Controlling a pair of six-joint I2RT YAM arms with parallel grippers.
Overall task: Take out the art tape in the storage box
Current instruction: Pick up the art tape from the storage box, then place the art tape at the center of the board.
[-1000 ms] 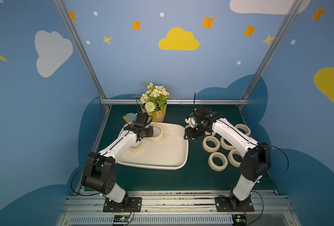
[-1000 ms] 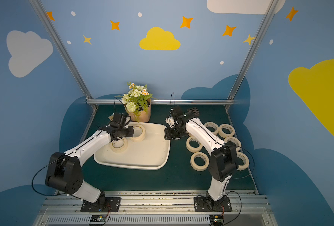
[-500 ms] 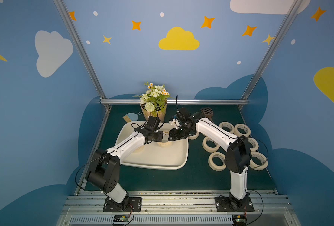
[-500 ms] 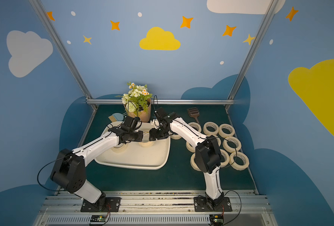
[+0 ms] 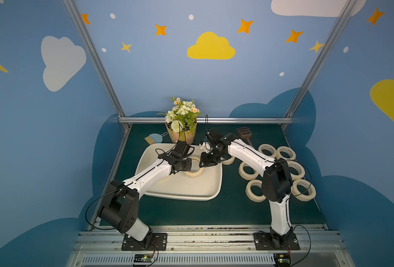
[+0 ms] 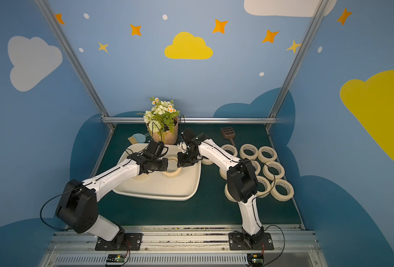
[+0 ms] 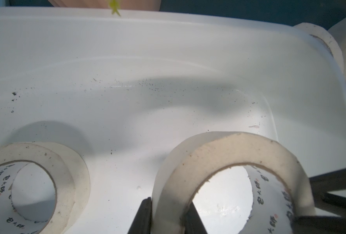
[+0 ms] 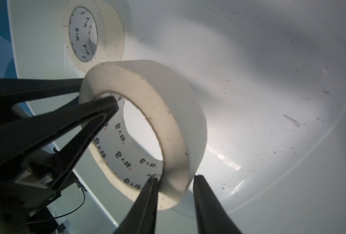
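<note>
While the left pincer (image 7: 168, 216) clamps one wall of a tape roll (image 5: 194, 170) at mid-frame inside the box (image 5: 211, 182), the right pincer (image 8: 175, 192) straddles the opposite wall, jaws not quite touching; a second roll (image 7: 32, 182) lies lower left.

- L & R grippers (image 6: 166, 165) (image 6: 182, 161) meet at one art tape roll (image 6: 172, 172) inside storage box (image 6: 159, 191).
- Other rolls (image 6: 273, 170) lie on green desk (image 6: 168, 210), R of box.
- Flower pot (image 6: 164, 136) behind box.
</note>
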